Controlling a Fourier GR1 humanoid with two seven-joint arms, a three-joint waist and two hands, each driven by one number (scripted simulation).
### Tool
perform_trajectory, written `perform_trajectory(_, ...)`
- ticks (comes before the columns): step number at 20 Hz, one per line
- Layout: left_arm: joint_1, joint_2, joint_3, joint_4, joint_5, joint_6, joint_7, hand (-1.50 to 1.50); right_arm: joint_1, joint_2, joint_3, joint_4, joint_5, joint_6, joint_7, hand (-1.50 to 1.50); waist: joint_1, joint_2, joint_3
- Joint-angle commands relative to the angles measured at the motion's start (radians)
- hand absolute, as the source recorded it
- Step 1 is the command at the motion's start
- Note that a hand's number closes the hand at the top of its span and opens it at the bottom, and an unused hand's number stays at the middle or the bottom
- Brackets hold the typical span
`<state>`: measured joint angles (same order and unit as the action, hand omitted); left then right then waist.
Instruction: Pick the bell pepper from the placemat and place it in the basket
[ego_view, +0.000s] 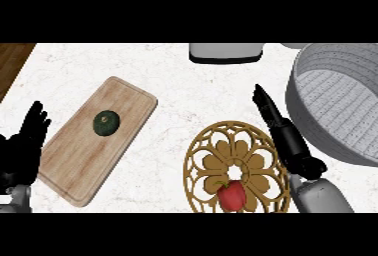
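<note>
A red bell pepper (232, 195) with a green stem lies on the near part of a round, gold-brown openwork placemat (235, 150). The large grey basket (317, 112) stands at the right, its ribbed inside facing me. My right hand (281, 131) stretches up between the placemat's right rim and the basket's wall, fingers straight and open, holding nothing; the pepper sits to the lower left of its wrist. At the left edge my left hand (22, 150) rests open, fingers up, beside the wooden board.
A wooden cutting board (81, 150) lies slanted at the left with a dark green round vegetable (106, 123) on it. A white and black appliance (225, 52) sits at the counter's far edge. A wooden surface (13, 62) shows at the top left.
</note>
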<state>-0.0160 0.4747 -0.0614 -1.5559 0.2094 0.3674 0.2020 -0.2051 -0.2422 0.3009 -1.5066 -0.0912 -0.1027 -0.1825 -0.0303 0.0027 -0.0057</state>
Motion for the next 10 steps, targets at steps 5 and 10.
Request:
perform_trajectory(5, 0.054, -0.078, -0.124, 0.099, 0.039, -0.112, 0.062, 0.0, -0.154, 0.084, 0.254, -0.128, -0.054, 0.269, 0.044, 1.5, 0.054, 0.004, 0.003)
perform_trajectory(10, 0.132, -0.098, -0.156, 0.151, 0.074, -0.182, 0.047, 0.0, -0.113, 0.115, 0.605, -0.142, 0.157, 0.347, -0.023, 1.5, 0.057, -0.007, 0.003)
